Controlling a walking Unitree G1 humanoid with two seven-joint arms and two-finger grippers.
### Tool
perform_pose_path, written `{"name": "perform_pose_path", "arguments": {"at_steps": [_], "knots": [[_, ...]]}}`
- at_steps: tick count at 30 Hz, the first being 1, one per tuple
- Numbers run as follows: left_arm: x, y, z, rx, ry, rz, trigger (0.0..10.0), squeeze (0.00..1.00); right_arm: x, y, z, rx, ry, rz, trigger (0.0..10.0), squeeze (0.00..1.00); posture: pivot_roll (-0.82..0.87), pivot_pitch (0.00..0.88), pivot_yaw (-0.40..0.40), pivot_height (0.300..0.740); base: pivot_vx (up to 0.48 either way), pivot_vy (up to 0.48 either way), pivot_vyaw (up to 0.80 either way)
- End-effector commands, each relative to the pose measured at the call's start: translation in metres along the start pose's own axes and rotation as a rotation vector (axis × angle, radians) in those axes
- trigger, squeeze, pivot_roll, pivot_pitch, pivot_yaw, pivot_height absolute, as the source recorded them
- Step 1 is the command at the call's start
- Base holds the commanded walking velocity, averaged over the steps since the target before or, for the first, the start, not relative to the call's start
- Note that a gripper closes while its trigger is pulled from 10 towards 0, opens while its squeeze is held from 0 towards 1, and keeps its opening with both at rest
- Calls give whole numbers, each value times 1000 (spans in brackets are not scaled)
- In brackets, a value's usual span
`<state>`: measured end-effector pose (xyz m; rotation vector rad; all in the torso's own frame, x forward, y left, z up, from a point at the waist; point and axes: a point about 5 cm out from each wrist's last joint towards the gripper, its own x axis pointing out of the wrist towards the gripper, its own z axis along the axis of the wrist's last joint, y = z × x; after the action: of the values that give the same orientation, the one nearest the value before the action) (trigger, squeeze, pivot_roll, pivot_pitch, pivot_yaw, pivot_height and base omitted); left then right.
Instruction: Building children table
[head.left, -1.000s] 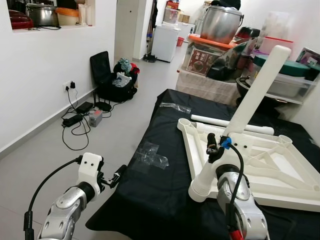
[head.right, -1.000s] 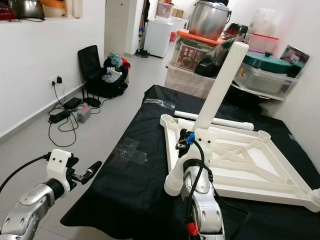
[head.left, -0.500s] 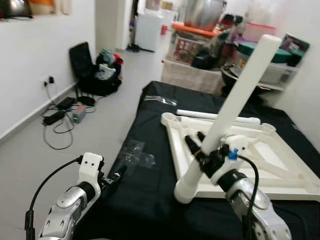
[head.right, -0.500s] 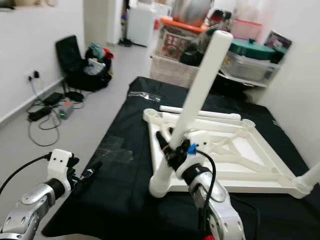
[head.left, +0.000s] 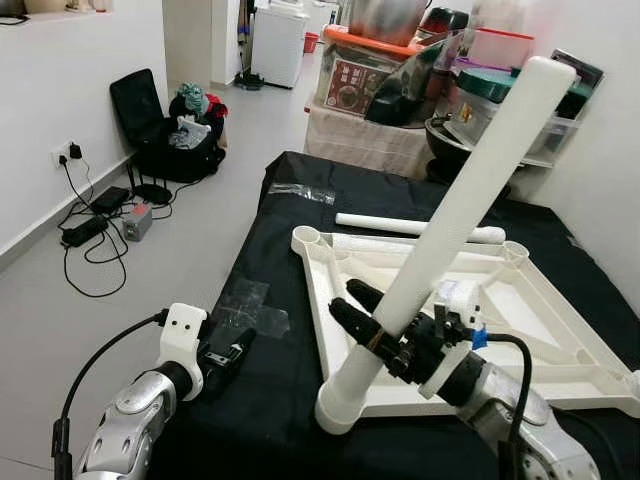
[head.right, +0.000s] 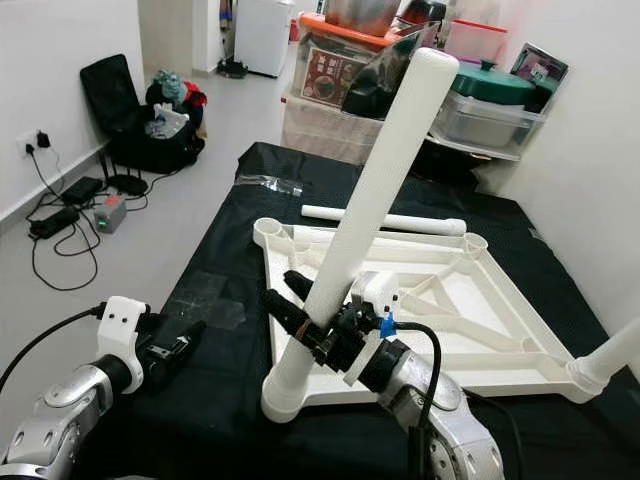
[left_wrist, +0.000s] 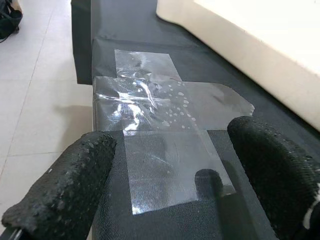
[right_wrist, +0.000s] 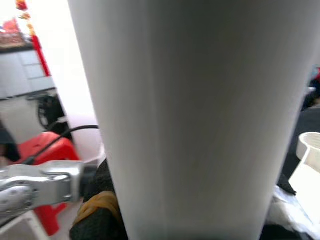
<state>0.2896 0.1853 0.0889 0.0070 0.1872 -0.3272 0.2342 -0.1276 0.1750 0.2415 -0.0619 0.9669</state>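
Nearest, the left gripper (head.left: 232, 352) hovers at the near edge of the black-covered counter (head.left: 290, 260), its fingers (left_wrist: 65, 185) spread wide apart and holding nothing; between and just past them lies a clear plastic sheet (left_wrist: 160, 125) flat on the cloth. The right gripper (head.left: 362, 315) has its fingers (head.left: 350, 318) closed around a long white table leg (head.left: 450, 225), gripping it low on the shaft; the leg tilts up and away from the fingers, and its lower end sits below them in the near left corner socket of the upturned white tabletop (head.left: 560, 340). Beyond the fingers, past the tabletop's far rim, a second white leg (head.left: 400, 224) lies flat on the cloth. Farther still stand stacked storage boxes (head.left: 375, 85) and a big metal pot (head.left: 385, 15).
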Motion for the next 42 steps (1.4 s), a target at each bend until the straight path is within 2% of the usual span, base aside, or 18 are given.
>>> {"name": "perform_pose_path", "arguments": {"at_steps": [1, 5, 13, 27, 35, 42], "knots": [[1, -3, -3, -15, 13, -17, 10000, 0, 1, 20, -46, 245, 182, 116, 0, 0, 89, 0, -144, 740, 0, 0, 0], [1, -3, -3, -18, 14, -21, 10000, 0, -2, 26, -45, 258, 192, 197, 0, 0, 90, 0, -146, 740, 0, 0, 0], [1, -4, -3, -20, 15, -23, 10000, 0, -3, 27, -46, 240, 211, 223, 0, 0, 91, 0, -148, 740, 0, 0, 0], [2, -5, -4, -13, 16, -26, 10000, 0, -6, 19, -53, 134, 255, 184, 0, 0, 85, 0, -145, 740, 0, 0, 0], [2, -5, -5, -15, 18, -31, 10000, 0, -6, 19, -54, 136, 251, 182, 0, 0, 85, 0, -143, 740, 0, 0, 0], [2, -5, -5, -14, 18, -32, 10000, 0, -4, 19, -56, 93, 261, 174, 0, 0, 84, 0, -137, 740, 0, 0, 0]]}}
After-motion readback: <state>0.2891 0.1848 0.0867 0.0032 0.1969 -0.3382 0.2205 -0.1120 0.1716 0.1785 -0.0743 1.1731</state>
